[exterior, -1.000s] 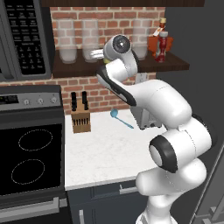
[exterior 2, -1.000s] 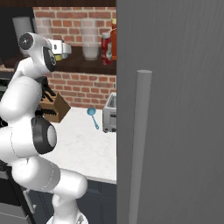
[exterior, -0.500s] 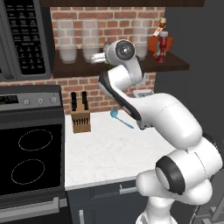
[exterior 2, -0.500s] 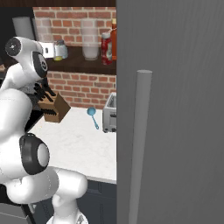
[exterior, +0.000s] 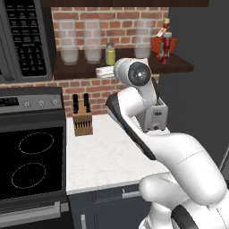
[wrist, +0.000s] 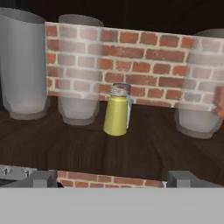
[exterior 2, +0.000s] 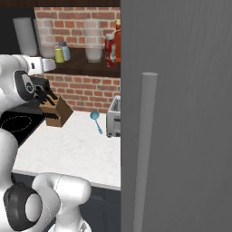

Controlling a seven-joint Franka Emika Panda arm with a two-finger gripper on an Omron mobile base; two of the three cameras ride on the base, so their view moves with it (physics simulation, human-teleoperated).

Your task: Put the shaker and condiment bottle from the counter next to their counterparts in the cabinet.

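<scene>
Hand view shows you the shaker (wrist: pixel 116 114) standing free mid-frame on the cabinet (wrist: pixel 131 148); your gripper (wrist: pixel 111 177) has released it and backed off, bottle (exterior: pixel 166 46) already shelved.

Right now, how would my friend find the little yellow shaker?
Look at the long dark shelf on the brick wall, with its row of clear jars. The shaker stands between two jars. It is short, yellow-green with a grey cap, unlike the pale blue shaker beside it.
</scene>
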